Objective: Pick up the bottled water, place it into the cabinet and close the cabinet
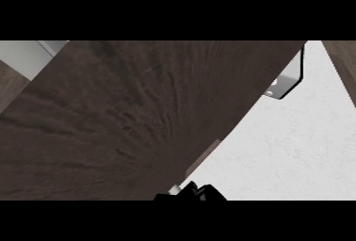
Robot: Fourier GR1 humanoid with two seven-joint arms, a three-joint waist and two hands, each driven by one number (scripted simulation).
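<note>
one black hand (191,194) barely in view at 6 o'clock, only a sliver of it; cannot tell whether open or holding, nor which side. just above, filling centre and 9 o'clock, dark wood door (125,117), a thin brown strip (206,157) on its edge toward 5 o'clock. farther, at 2 o'clock, grey, black-rimmed object against white surface (292,150). bottle hidden; cannot tell where.

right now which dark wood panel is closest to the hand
The big door filling the middle; the hand shows at its lower edge, the narrow panel far top right.
</note>
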